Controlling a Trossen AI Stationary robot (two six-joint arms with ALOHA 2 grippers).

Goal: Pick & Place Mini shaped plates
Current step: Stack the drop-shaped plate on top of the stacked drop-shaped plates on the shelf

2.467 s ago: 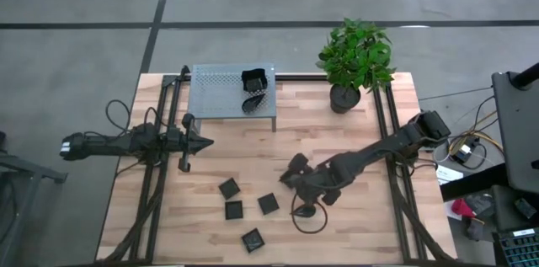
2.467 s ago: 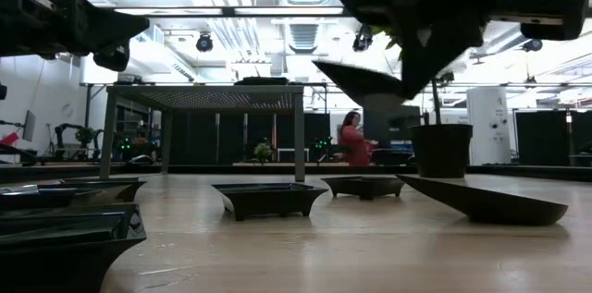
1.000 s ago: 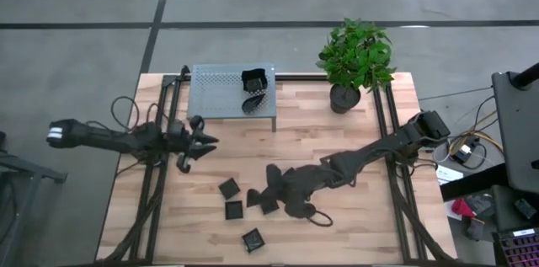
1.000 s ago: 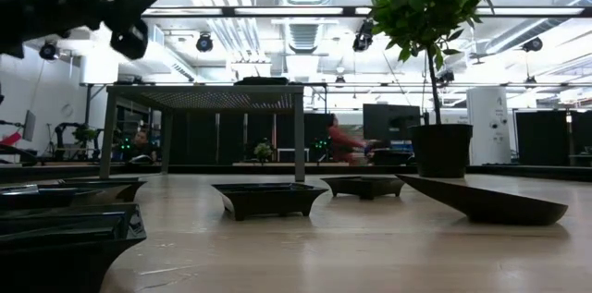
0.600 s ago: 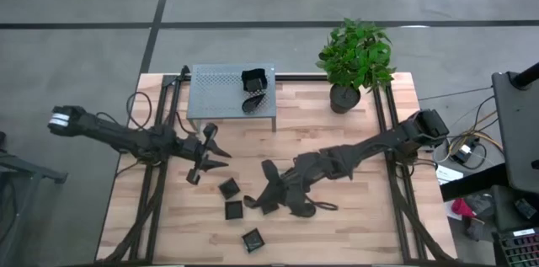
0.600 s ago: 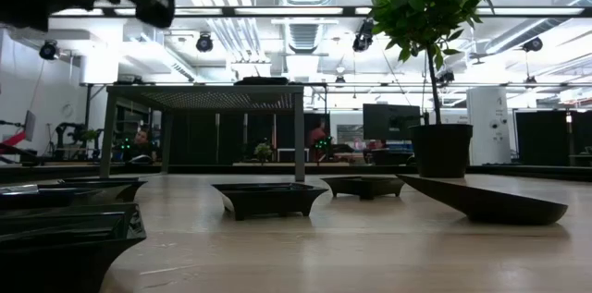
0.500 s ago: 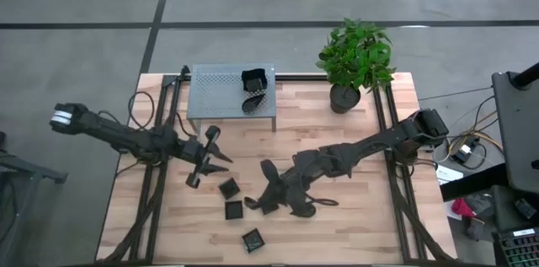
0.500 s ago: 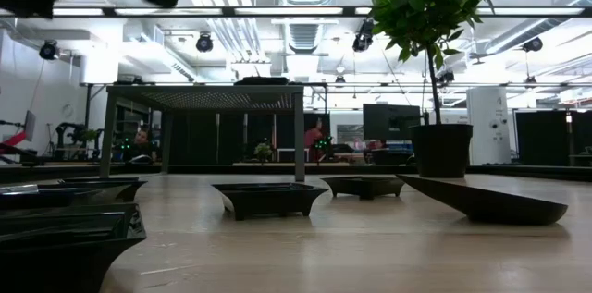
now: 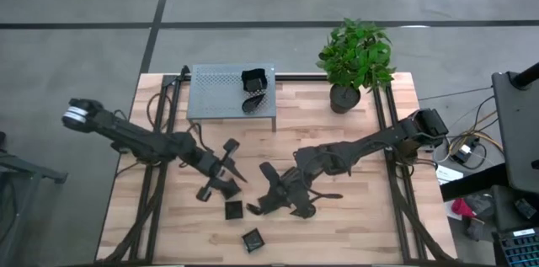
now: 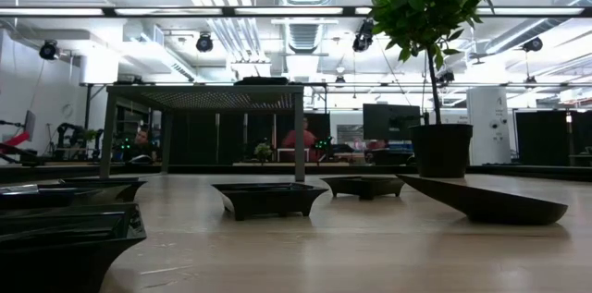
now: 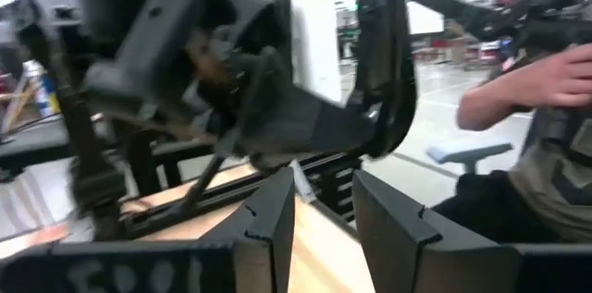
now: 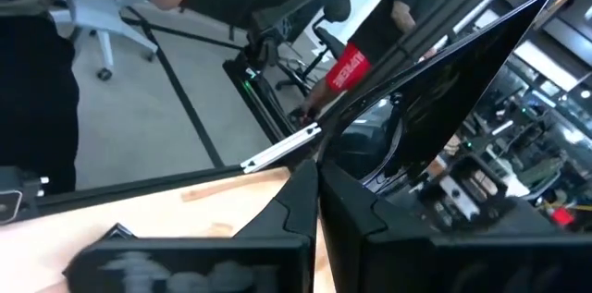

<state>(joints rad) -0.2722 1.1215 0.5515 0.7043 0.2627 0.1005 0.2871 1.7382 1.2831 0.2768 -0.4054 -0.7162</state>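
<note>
My right gripper hovers over the table's middle, shut on a dark leaf-shaped mini plate, which also shows edge-on in the left wrist view. My left gripper is open and holds nothing. It hangs just left of the right one and points at it, and its fingertips stand apart. Two square mini plates lie flat on the wood near the front edge. A square plate and a leaf-shaped one rest on the grey perforated rack. My right gripper pinches the leaf plate's rim at one end between its two shut fingers. The fingers lie about level and point toward the table's left. The plate is lifted clear of the table, turned up on its edge, and reaches away beyond the fingertips.
A potted plant stands at the back right. In the low view several plates lie on the wood. A person's arm shows beyond the table's edge, and another person is far behind.
My left gripper has swung from the table's left side toward the middle and near edge. It has risen, rolled and opened, and it ends close to the right gripper. My right gripper has risen, moved sideways and rolled its wrist, which has turned the held leaf plate onto its edge.
</note>
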